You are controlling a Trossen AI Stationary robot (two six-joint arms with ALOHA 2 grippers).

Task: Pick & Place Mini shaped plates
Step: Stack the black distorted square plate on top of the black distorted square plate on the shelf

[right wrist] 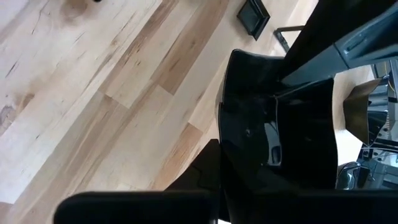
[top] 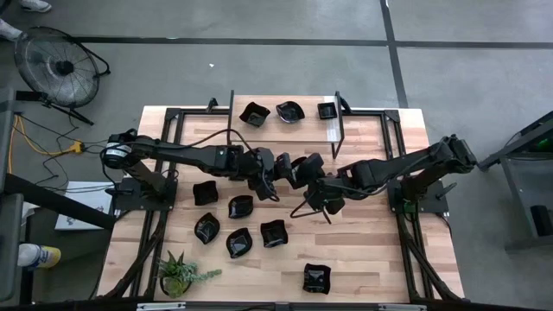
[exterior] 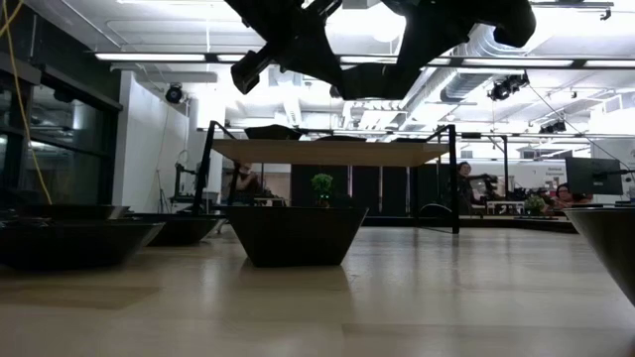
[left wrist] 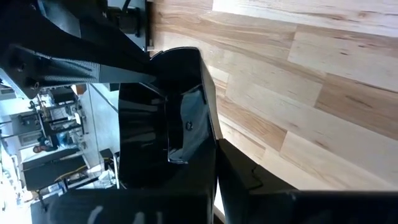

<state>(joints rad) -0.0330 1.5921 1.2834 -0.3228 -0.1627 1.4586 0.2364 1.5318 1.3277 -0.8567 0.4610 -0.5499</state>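
Note:
One glossy black mini shaped plate (top: 304, 164) hangs in the air over the middle of the table, between my two grippers. My left gripper (top: 289, 170) comes at it from the table's left and is shut on it. My right gripper (top: 313, 179) comes from the right and is also shut on it. The low view shows this plate (exterior: 369, 81) high above the tabletop. Several more black plates (top: 240, 206) lie flat on the wood at the near left, and one (top: 316, 277) lies near the front edge. My left gripper holds the plate by its rim (left wrist: 210, 134), one finger on each face of the wall, slanting down from the table's left. The plate (left wrist: 180, 93) is lifted clear of the table. My right gripper holds its opposite side. My right gripper holds the same plate by the rim (right wrist: 227, 134) on the side facing the table's right, slanting down at it. Its own fingers hide the exact place of contact. The plate (right wrist: 292, 118) hangs clear of the wood.
A raised wooden shelf (top: 285, 130) on black posts stands at the table's far side with three plates (top: 289, 111) on it. A green potted plant (top: 177, 275) stands at the near left corner. Bare wood (top: 371, 250) shows at the near right.

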